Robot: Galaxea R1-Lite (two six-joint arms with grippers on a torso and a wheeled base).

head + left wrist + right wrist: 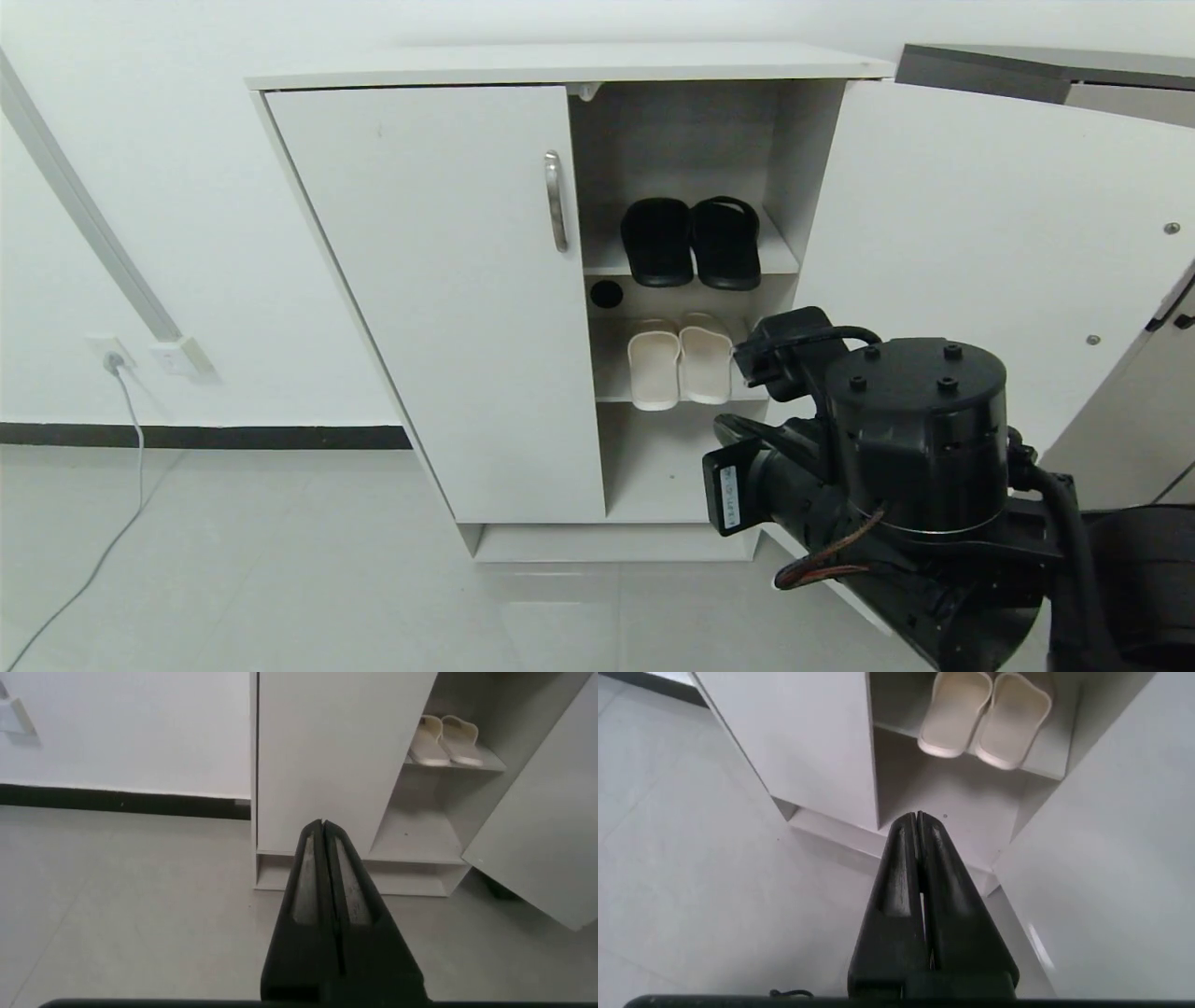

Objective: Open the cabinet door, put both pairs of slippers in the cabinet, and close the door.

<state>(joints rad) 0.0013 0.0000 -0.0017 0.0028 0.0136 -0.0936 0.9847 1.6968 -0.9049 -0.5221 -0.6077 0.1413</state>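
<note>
Cabinet (560, 63): white laminate box, matte flat panels, square edges, recessed plinth; stands on the floor against the wall.
L door (439, 299): closed, plain slab; slim curved metal bar handle (555, 201) runs vertically at its inner edge.
R door (980, 252): swung wide, inner face toward head cam, small round screw heads near its outer edge.
Black slippers (691, 243): pair on upper shelf, R half; side by side, touching; matte rubbery slides, rounded ends, wide strap.
White slippers (680, 362): pair on the shelf just below; side by side, touching; cream, smooth moulded look, raised rim round the footbed.
Back panel: round hole (606, 295) between the two shelves.
L gripper (322, 835): two long flat black fingers pressed together, no gap, nothing held; over the floor, well apart from cabinet front.
R gripper (918, 826): same build, fingers pressed flat together, nothing held; low, pointed at bottom compartment, near R door.
R arm (896, 448): black, cylindrical joint housing, in front of R door.
Floor (280, 579): glossy pale grey tiles.
Wall: white; black skirting (187, 436); socket (110, 353) w/ grey cable (121, 485) trailing down to the floor.
</note>
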